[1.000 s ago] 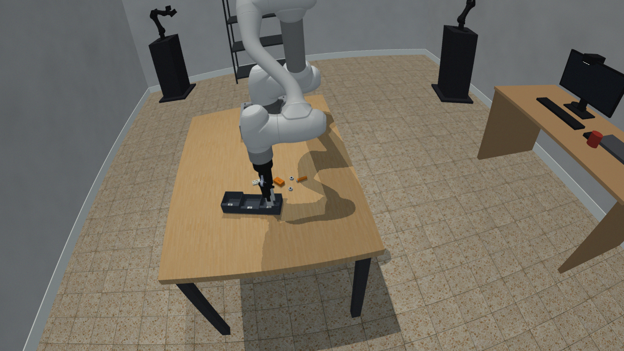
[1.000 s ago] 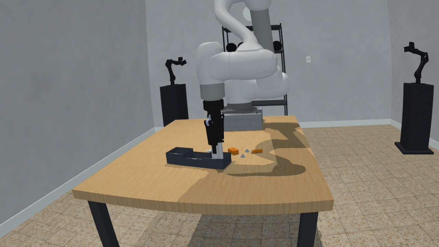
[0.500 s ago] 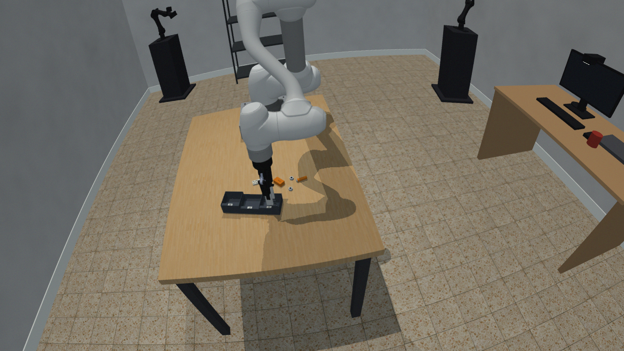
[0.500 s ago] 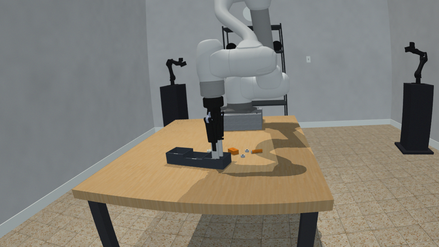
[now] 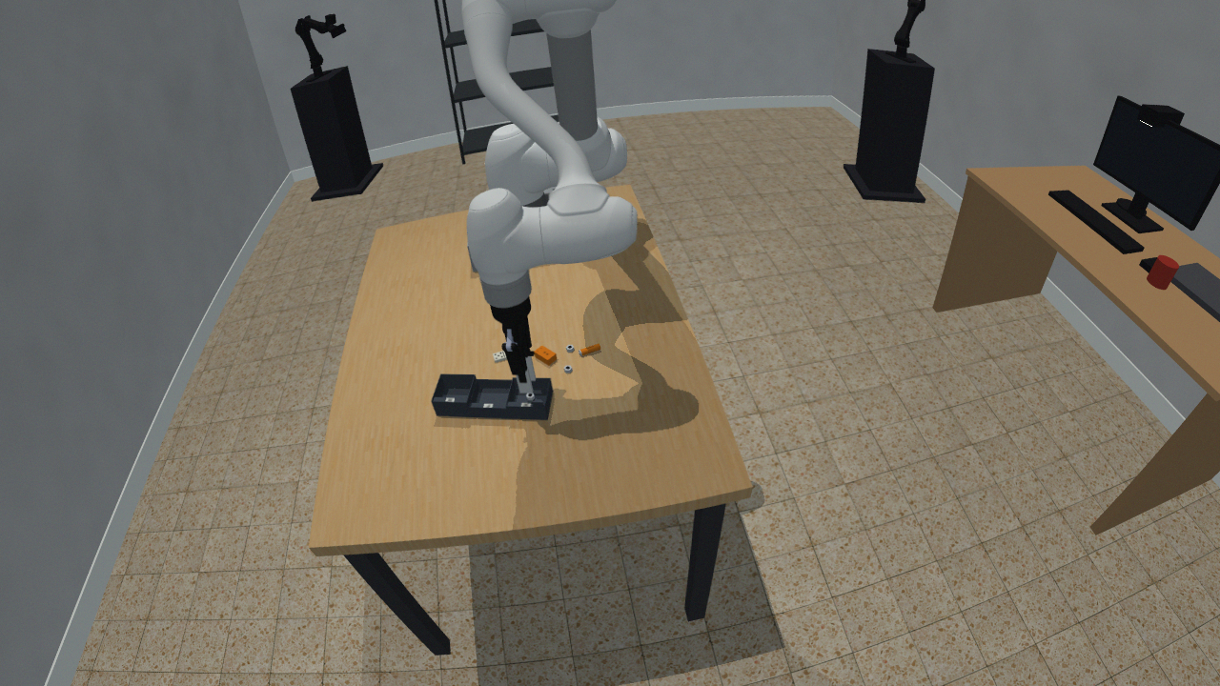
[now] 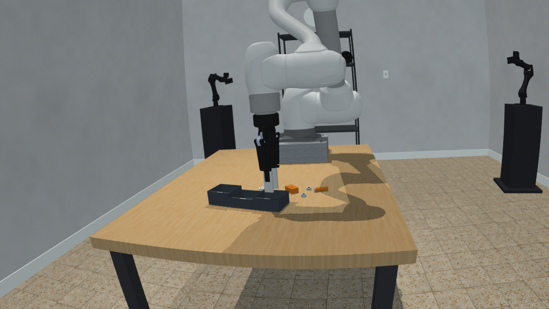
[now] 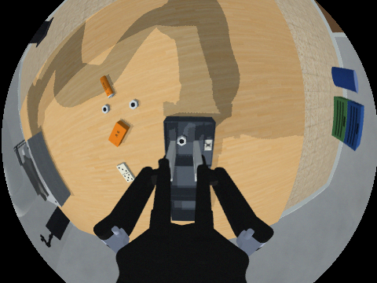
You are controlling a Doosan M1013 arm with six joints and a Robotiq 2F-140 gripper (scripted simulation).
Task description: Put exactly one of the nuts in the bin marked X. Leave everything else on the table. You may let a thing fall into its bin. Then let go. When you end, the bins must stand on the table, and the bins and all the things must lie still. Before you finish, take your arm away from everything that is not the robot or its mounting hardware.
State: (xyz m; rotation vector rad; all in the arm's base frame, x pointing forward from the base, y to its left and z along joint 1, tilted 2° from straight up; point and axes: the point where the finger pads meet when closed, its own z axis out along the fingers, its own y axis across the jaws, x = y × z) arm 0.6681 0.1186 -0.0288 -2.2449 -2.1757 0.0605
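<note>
Since one nut (image 7: 181, 141) lies loose in the end bin (image 7: 173, 128) beneath it, the gripper (image 7: 184, 172) hangs slightly parted and pinching nothing, while two nuts (image 7: 133, 104) stay on the table (image 5: 409, 477).

1 grey nut (image 7: 181, 141) flat in the dark end bin (image 7: 170, 128), 2 nuts (image 7: 133, 104) on the table

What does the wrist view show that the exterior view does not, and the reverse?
Only the wrist view: a nut lying inside the end bin, below the open gripper, and that bin's label. Only the exterior view: the whole arm and the row of three bins, whose walls hide their insides. Both: two loose nuts on the table, an orange block and an orange battery.
</note>
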